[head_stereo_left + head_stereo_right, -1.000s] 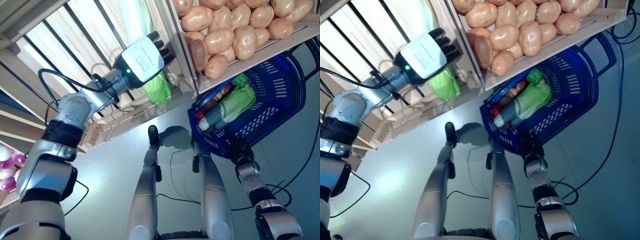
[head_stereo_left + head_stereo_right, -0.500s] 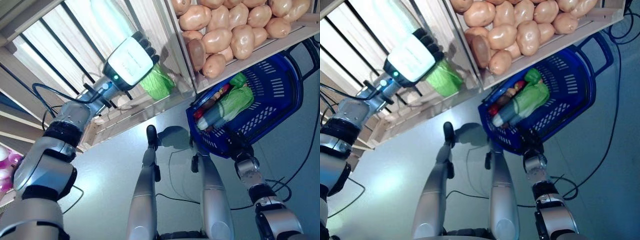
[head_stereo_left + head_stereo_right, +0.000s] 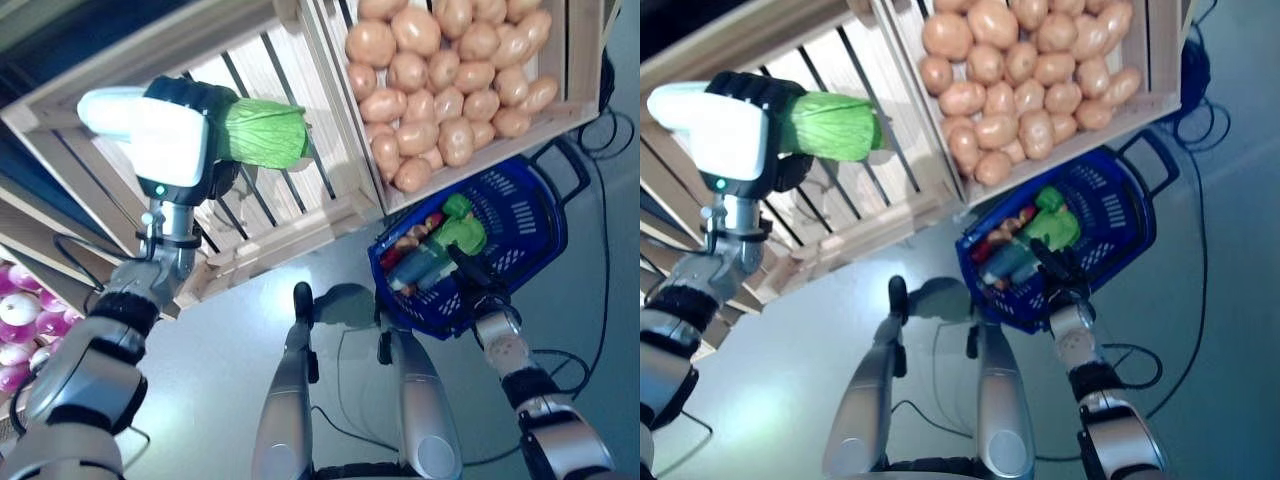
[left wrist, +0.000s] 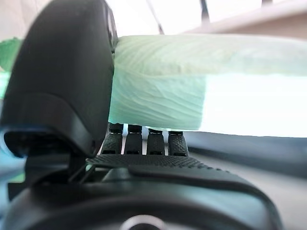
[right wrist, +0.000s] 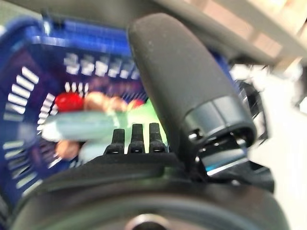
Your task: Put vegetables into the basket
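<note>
My left hand (image 3: 170, 140) is shut on a long pale-green cabbage (image 3: 262, 136) and holds it up in front of the slatted wooden crate (image 3: 290, 215). The cabbage also shows in the left wrist view (image 4: 192, 86), with my fingers (image 4: 144, 143) curled under it. The blue basket (image 3: 530, 225) stands on the floor at the right. It holds a green leafy vegetable (image 3: 458, 232), a pale long vegetable (image 3: 405, 270) and small red and brown ones (image 5: 81, 101). My right hand (image 3: 472, 275) is at the basket's near rim with straight fingers.
A wooden stand runs across the top, with a crate of potatoes (image 3: 450, 90) right above the basket. Purple-white round vegetables (image 3: 20, 320) lie at the far left. Grey floor (image 3: 230, 340) spreads below the stand.
My left hand has lifted the cabbage out of the slatted crate and turned it sideways. The camera has shifted, so the stand and basket sit lower and smaller.
</note>
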Controlling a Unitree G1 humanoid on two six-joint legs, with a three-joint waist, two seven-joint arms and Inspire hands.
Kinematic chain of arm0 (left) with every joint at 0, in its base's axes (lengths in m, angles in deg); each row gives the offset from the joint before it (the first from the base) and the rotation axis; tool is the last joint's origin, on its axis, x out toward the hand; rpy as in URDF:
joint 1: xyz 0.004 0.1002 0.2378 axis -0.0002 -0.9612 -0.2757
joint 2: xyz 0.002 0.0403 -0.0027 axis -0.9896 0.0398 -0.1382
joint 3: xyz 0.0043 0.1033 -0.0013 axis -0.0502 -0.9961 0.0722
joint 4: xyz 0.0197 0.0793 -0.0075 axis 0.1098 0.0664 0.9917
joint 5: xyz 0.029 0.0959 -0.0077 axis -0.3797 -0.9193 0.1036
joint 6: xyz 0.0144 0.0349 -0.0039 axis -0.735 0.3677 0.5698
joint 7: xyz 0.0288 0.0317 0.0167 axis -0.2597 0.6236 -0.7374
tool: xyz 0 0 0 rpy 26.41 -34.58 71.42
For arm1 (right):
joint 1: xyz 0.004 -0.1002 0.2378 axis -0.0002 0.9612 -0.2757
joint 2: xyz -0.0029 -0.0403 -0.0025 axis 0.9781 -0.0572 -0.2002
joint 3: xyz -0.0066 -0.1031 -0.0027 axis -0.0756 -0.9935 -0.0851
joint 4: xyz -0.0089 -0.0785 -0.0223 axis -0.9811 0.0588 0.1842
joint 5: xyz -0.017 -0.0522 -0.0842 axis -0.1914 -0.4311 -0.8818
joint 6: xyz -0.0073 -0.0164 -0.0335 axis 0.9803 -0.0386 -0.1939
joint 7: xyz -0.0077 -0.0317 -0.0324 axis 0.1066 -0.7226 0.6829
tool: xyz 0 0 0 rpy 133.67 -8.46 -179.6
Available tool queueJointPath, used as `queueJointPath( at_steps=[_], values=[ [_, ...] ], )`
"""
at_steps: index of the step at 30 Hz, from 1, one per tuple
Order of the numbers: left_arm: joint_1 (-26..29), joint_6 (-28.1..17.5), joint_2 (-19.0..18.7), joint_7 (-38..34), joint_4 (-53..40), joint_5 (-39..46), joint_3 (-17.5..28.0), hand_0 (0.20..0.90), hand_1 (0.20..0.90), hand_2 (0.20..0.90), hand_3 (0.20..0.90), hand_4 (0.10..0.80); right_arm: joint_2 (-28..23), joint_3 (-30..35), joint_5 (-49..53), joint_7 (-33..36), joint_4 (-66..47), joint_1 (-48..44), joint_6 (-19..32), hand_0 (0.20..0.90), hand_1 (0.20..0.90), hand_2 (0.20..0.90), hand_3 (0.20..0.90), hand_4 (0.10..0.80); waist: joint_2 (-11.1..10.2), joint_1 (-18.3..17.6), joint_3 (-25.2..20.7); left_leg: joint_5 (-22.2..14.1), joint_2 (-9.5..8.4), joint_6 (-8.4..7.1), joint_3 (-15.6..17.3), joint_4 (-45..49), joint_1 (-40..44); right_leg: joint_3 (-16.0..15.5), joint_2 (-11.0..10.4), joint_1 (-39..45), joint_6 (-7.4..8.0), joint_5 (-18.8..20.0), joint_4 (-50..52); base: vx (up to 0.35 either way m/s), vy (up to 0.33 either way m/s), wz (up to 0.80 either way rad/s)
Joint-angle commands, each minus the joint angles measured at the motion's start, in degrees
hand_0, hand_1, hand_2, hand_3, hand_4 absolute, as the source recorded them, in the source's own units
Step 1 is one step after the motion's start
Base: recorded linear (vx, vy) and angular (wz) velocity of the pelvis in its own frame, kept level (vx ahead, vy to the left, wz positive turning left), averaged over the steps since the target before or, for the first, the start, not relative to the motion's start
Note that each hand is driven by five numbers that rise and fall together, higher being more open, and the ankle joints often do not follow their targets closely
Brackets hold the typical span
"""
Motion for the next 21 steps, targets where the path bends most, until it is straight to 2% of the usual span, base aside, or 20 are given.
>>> queueJointPath(
  at_steps=[1, 2, 3, 5, 8, 9, 10, 11, 12, 13, 14, 17, 21],
  values=[
    [-6.58, -5.87, 1.52, -11.7, -8.95, 2.38, 9.24, 0.3, 0.3, 0.3, 0.3, 0.4, -0.16, 2.67, -3.96, -1.77, -5.25, 8.38, 6.14, 0.9, 0.9, 0.9, 0.9, 0.8, -1.03, 2.11, -7.63, -3.43, -2.53, -1.25, 0.54, 0.96, 0.91, -3.07, 0.91, 7.44, 1.2, 0.96, -5.41, 0.187, -0.026, -0.01],
    [-10.08, -7.81, 3.09, -11.41, -11.79, 2.4, 12.0, 0.3, 0.3, 0.3, 0.3, 0.4, 0.35, 3.43, -5.08, -2.87, -6.57, 10.21, 6.67, 0.9, 0.9, 0.9, 0.9, 0.8, -1.07, 2.27, -8.48, -3.34, -2.48, -1.12, 0.36, 0.12, 2.15, -3.38, 0.86, 8.81, 1.21, 1.05, -6.26, 0.142, -0.028, -0.01],
    [-11.2, -8.95, 3.81, -11.49, -12.88, 2.35, 12.98, 0.3, 0.3, 0.3, 0.3, 0.4, 0.67, 3.9, -5.81, -3.72, -7.16, 10.89, 7.05, 0.9, 0.9, 0.9, 0.9, 0.8, -1.11, 2.4, -8.9, -3.39, -2.46, -1.06, 0.24, -0.16, 2.56, -3.51, 0.85, 9.29, 1.22, 1.01, -6.56, 0.184, -0.037, 0.02],
    [-17.3, -14.68, 7.79, -4.57, -19.69, 8.93, 18.23, 0.3, 0.3, 0.3, 0.3, 0.4, 2.12, 5.38, -12.41, -5.12, -11.28, 14.04, 7.12, 0.9, 0.9, 0.9, 0.9, 0.8, -1.12, 2.71, -10.78, -3.51, -2.38, -0.89, -0.32, -1.65, 6.0, -3.89, 0.84, 12.86, 1.33, 0.77, -7.93, 0.217, -0.031, 0.08],
    [-23.39, -22.95, 13.37, 10.28, -26.72, 23.36, 22.78, 0.3, 0.3, 0.3, 0.3, 0.4, 3.58, 6.49, -20.9, -7.6, -17.39, 17.54, 6.09, 0.9, 0.9, 0.9, 0.9, 0.8, -0.93, 2.93, -12.89, -3.56, -2.33, -0.74, -0.75, -3.11, 9.58, -4.47, 0.58, 16.93, 1.35, 0.7, -9.75, 0.169, -0.008, 0.03],
    [-24.55, -24.1, 14.65, 14.44, -28.18, 27.14, 23.24, 0.3, 0.3, 0.3, 0.3, 0.4, 3.87, 6.78, -22.61, -8.47, -19.01, 18.27, 5.89, 0.9, 0.9, 0.9, 0.9, 0.8, -0.94, 3.02, -13.48, -3.61, -2.35, -0.68, -0.8, -3.35, 10.17, -4.62, 0.48, 17.66, 1.36, 0.71, -10.14, 0.152, 0.007, 0.11],
    [-26.42, -25.76, 16.34, 22.2, -30.49, 35.61, 23.96, 0.3, 0.3, 0.3, 0.3, 0.4, 4.17, 7.1, -24.1, -10.3, -21.26, 19.53, 5.64, 0.9, 0.9, 0.9, 0.9, 0.8, -0.89, 3.07, -14.17, -3.67, -2.36, -0.6, -0.89, -3.78, 11.21, -4.84, 0.41, 18.89, 1.39, 0.72, -10.78, 0.179, 0.006, 0.15],
    [-28.72, -25.94, 18.63, 30.72, -33.04, 43.75, 24.47, 0.3, 0.3, 0.3, 0.3, 0.4, 4.54, 7.43, -25.41, -13.26, -23.36, 20.95, 5.14, 0.9, 0.9, 0.9, 0.9, 0.8, -0.83, 3.19, -14.87, -3.98, -2.34, -0.55, -1.04, -4.33, 13.06, -5.0, 0.42, 20.83, 1.48, 0.4, -11.25, 0.168, 0.003, 0.17],
    [-29.72, -25.66, 19.56, 35.62, -34.2, 49.64, 24.6, 0.3, 0.3, 0.3, 0.3, 0.4, 4.69, 7.59, -26.03, -14.94, -24.35, 21.56, 5.22, 0.9, 0.9, 0.9, 0.9, 0.8, -0.83, 3.23, -15.38, -3.72, -2.37, -0.48, -1.16, -4.7, 13.55, -5.11, 0.41, 21.51, 1.51, 0.68, -11.76, 0.203, -0.019, 0.1],
    [-32.04, -23.8, 21.57, 47.08, -36.41, 62.4, 24.76, 0.3, 0.3, 0.3, 0.3, 0.4, 4.59, 7.65, -27.23, -18.53, -26.94, 23.09, 5.04, 0.9, 0.9, 0.9, 0.9, 0.8, -0.9, 3.48, -16.45, -3.7, -2.34, -0.36, -1.4, -5.59, 15.18, -5.18, 0.37, 23.24, 1.65, 0.72, -12.54, 0.16, -0.034, 0.07],
    [-33.24, -22.49, 22.61, 51.62, -37.73, 66.24, 24.43, 0.3, 0.3, 0.3, 0.3, 0.4, 4.47, 7.48, -27.22, -20.84, -28.33, 23.92, 5.32, 0.9, 0.9, 0.9, 0.9, 0.8, -0.98, 3.65, -16.95, -3.66, -2.27, -0.33, -1.41, -6.0, 16.01, -5.34, 0.29, 24.19, 1.77, 0.8, -12.96, 0.158, -0.043, 0.03],
    [-36.16, -17.53, 24.32, 62.47, -41.12, 76.39, 22.41, 0.3, 0.3, 0.3, 0.3, 0.4, 3.72, 6.82, -25.34, -27.65, -33.53, 26.02, 4.71, 0.9, 0.9, 0.9, 0.9, 0.8, -1.15, 3.98, -18.69, -3.49, -2.14, -0.11, -1.41, -7.15, 17.9, -5.48, 0.17, 26.18, 2.05, 1.27, -14.19, 0.108, -0.048, 0.07],
    [-37.22, -10.88, 24.96, 70.57, -42.16, 86.46, 19.52, 0.3, 0.3, 0.3, 0.3, 0.4, 2.3, 4.53, -23.37, -37.83, -37.76, 26.43, 3.8, 0.9, 0.9, 0.9, 0.9, 0.8, -1.1, 4.31, -20.53, -3.32, -1.94, -0.03, -1.89, -8.03, 19.7, -5.63, 0.19, 28.33, 2.23, 1.54, -15.24, 0.088, -0.045, 0.14]
  ],
)
